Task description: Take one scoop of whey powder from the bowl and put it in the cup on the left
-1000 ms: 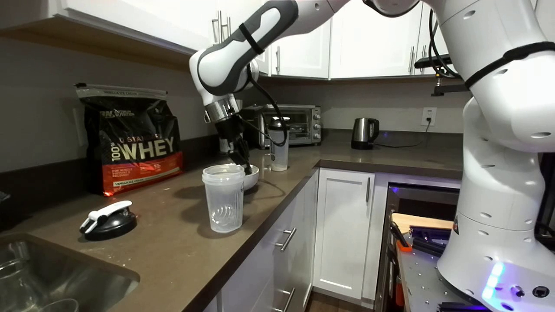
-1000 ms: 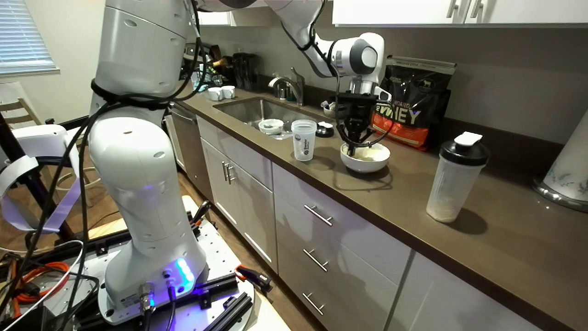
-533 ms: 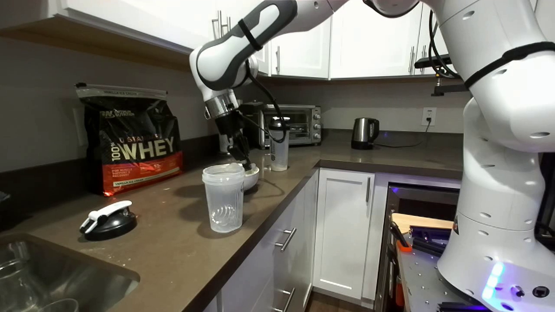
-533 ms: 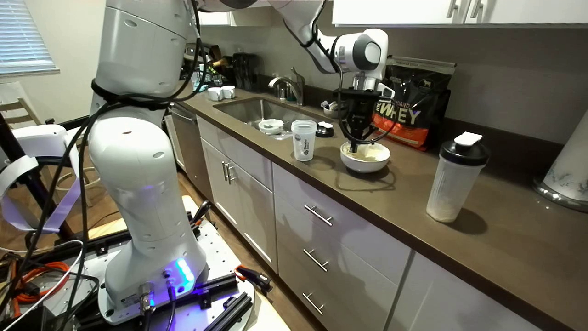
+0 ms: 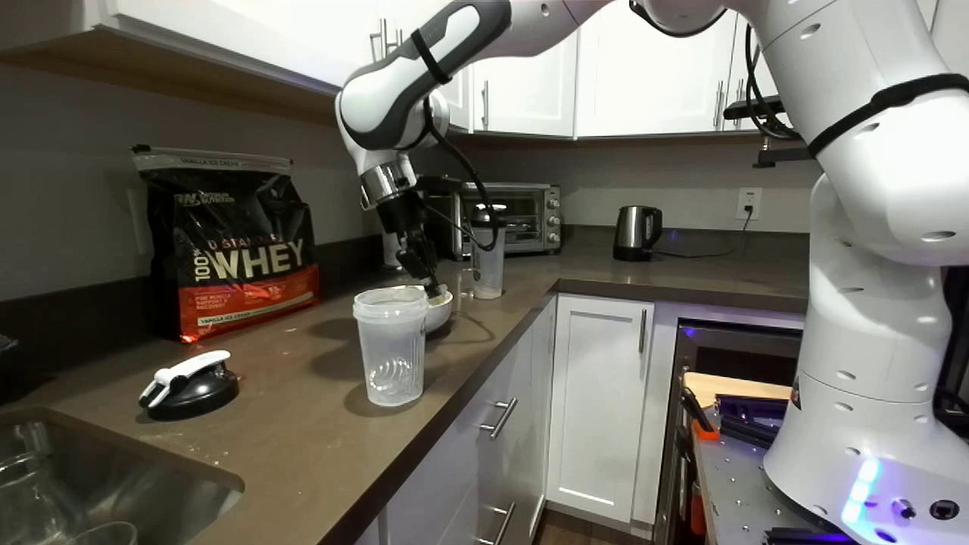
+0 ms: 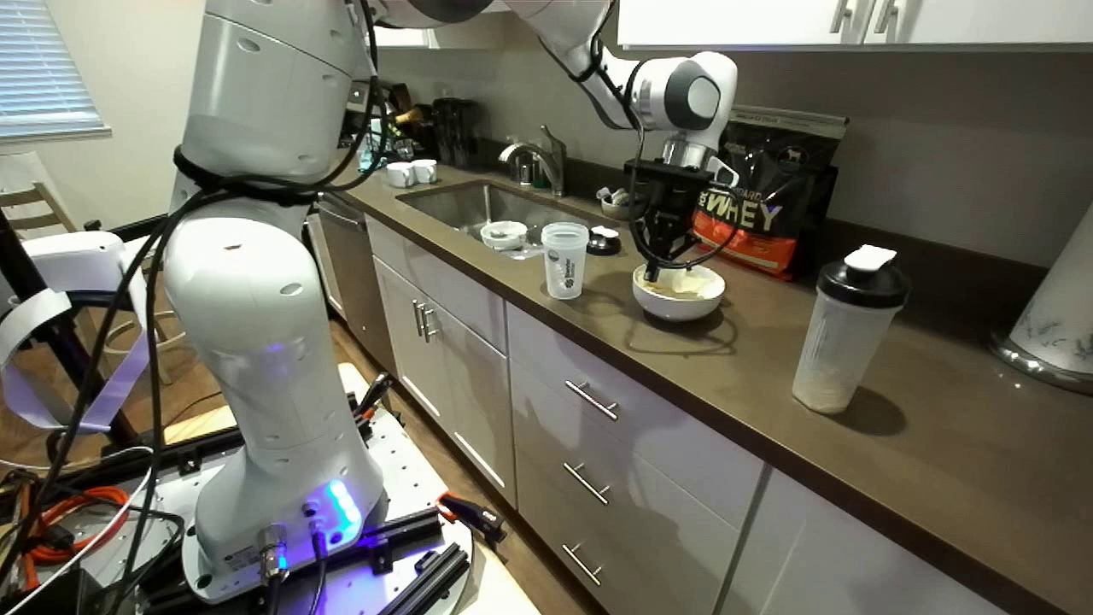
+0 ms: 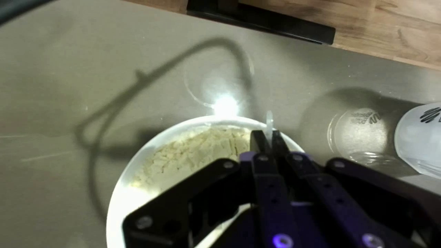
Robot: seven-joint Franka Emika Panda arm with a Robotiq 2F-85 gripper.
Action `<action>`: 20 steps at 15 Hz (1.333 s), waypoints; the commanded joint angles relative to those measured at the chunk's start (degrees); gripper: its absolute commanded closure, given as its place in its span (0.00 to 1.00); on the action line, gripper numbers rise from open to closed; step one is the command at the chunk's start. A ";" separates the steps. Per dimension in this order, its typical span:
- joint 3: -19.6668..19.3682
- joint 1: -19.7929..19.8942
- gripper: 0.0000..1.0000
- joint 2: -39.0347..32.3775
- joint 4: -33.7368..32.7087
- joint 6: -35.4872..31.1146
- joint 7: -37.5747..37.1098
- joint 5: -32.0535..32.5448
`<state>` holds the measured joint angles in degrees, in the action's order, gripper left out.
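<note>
The pincer [image 7: 269, 135] tilts slightly more over the bowl [image 6: 680, 307].

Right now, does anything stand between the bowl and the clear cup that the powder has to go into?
Nothing visible does: in an exterior view, only counter lies between the bowl and the cup, whose top is open. The cup stands taller than the bowl, so the powder would probably need lifting over its edge.
</note>
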<state>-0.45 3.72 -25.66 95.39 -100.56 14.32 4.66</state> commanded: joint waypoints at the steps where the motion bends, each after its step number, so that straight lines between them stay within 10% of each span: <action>1: 0.59 1.38 0.99 -1.08 -2.47 2.85 2.23 -3.13; 20: 0.39 2.40 0.99 6.29 2.78 1.25 4.13 -6.89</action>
<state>-0.43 4.99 -22.48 95.31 -99.89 16.25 -0.03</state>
